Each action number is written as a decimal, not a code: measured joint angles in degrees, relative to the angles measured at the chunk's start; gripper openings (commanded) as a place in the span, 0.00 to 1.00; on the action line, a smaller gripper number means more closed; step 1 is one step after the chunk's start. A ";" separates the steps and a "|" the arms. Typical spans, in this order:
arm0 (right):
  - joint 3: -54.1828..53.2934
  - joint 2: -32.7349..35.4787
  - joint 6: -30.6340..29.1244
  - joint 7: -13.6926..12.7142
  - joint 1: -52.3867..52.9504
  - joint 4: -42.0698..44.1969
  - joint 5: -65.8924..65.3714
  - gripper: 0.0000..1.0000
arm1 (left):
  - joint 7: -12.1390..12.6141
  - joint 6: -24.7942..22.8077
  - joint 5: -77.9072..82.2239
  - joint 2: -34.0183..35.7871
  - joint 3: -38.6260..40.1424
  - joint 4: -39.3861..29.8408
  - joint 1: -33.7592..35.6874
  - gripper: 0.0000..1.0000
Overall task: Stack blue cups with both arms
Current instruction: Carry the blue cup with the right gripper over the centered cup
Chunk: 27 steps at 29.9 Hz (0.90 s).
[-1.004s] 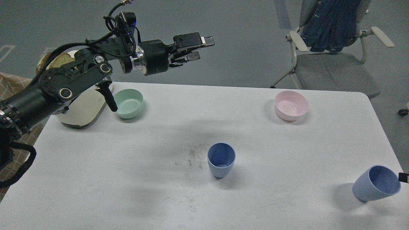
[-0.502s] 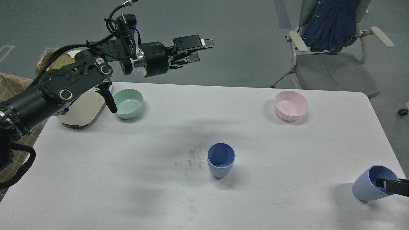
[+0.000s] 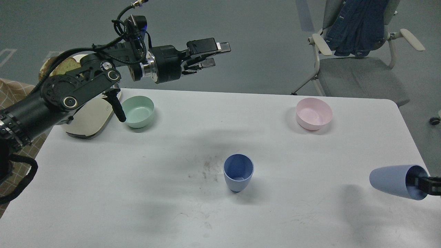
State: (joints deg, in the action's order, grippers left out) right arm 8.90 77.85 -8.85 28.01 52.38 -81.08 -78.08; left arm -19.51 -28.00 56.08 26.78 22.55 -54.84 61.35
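One blue cup [image 3: 238,172] stands upright near the middle of the white table [image 3: 120,193], mouth up. The second blue cup [image 3: 391,181] hangs on its side above the table's right edge, base pointing left, with its shadow on the table below. My right gripper [image 3: 423,183] comes in from the right edge, mostly out of view, with a black finger inside that cup's mouth, holding it by the rim. My left gripper [image 3: 213,54] is raised beyond the table's far edge, fingers apart and empty, far from both cups.
A mint-green bowl [image 3: 138,111] sits at the back left beside a cream appliance [image 3: 88,119] under my left arm. A pink bowl [image 3: 314,113] sits at the back right. A chair with a denim jacket [image 3: 358,48] stands behind the table. Dark scuffs [image 3: 206,168] mark the middle.
The right cup has gone from standing upright on the table to lifted and turned on its side, with my right gripper's finger now in its mouth. The left arm has barely moved.
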 measured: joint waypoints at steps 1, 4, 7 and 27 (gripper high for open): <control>-0.65 0.70 -0.26 0.00 1.41 -0.95 -0.09 0.00 | 0.00 0.00 0.00 -0.06 -0.02 -0.01 0.00 0.94; -1.39 0.48 -3.21 0.00 8.18 -2.03 -1.60 0.00 | 0.11 0.00 0.06 -0.20 -0.05 -0.02 0.00 0.94; -1.37 -2.60 -6.85 0.00 15.16 -1.86 -2.71 0.00 | 0.20 0.00 0.09 -0.22 -0.05 -0.02 0.00 0.94; 27.99 -51.11 -14.27 -0.01 56.36 5.95 5.82 0.00 | 0.71 0.00 0.18 -0.03 -0.22 0.58 0.11 0.94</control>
State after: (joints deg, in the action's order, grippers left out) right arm 36.89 26.74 -23.12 28.00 108.75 -75.13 -72.26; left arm -18.80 -28.00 56.26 26.75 22.33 -54.26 61.45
